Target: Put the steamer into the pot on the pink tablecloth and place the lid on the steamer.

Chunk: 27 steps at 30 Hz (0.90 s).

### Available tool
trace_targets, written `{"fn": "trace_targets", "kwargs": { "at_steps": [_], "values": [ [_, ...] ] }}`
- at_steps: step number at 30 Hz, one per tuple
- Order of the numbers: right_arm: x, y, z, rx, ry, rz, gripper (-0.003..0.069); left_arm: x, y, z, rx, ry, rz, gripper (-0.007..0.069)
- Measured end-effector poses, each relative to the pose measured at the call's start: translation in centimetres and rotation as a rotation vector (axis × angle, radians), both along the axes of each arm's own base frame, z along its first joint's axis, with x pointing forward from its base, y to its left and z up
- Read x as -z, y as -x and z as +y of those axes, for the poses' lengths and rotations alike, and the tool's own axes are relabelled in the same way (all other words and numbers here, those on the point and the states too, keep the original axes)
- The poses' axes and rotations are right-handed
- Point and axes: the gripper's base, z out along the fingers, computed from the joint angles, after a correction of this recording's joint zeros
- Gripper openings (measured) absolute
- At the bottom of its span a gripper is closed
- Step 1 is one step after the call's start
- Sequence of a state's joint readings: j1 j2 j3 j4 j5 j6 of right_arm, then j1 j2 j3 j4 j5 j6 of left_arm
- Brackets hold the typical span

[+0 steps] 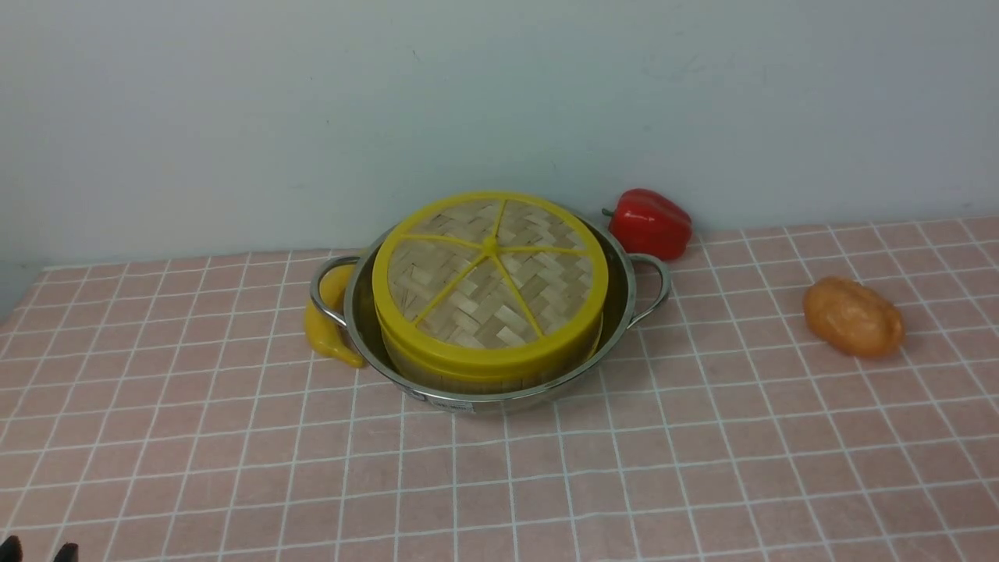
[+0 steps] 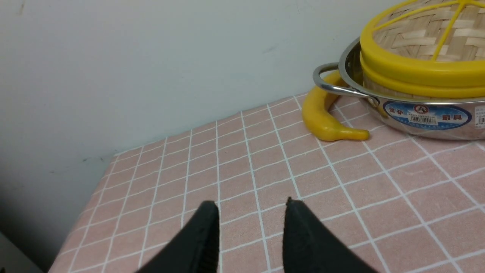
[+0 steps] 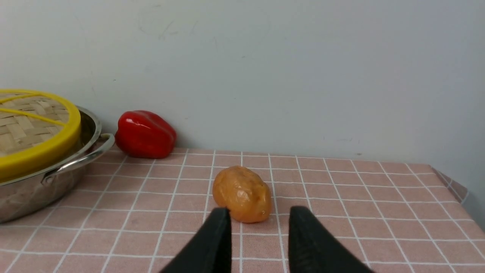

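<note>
pot: I see the wide steel two-handled pot [image 1: 601,355] mid-cloth, holding the yellow-rimmed bamboo steamer [image 1: 484,373]
lid: woven bamboo lid with yellow spokes [image 1: 490,273] sits on the steamer
label: blue oval sticker [image 2: 427,114] on the pot wall, text unreadable
jaws: left gripper [image 2: 252,206] and right gripper [image 3: 259,214] both spread, empty

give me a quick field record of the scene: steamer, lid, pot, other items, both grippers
steamer: sits inside the pot
lid: on top of the steamer
pot: on the pink tablecloth
yellow banana-shaped toy: lies against the pot's left handle
red pepper: behind the pot's right handle
orange potato-like toy: on the cloth, right of the pot
left gripper: fingers apart, empty
right gripper: fingers apart, empty
</note>
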<state>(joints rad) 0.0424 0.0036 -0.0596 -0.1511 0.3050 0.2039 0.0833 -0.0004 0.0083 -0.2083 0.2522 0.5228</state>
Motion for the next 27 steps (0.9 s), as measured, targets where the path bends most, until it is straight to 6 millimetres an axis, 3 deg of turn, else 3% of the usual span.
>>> {"fn": "trace_targets", "kwargs": {
  "at_steps": [27],
  "values": [
    [0.00,0.00,0.00,0.000,0.000,0.000,0.0240,0.00,0.00,0.00,0.000,0.000,0.000,0.0243]
  ]
}}
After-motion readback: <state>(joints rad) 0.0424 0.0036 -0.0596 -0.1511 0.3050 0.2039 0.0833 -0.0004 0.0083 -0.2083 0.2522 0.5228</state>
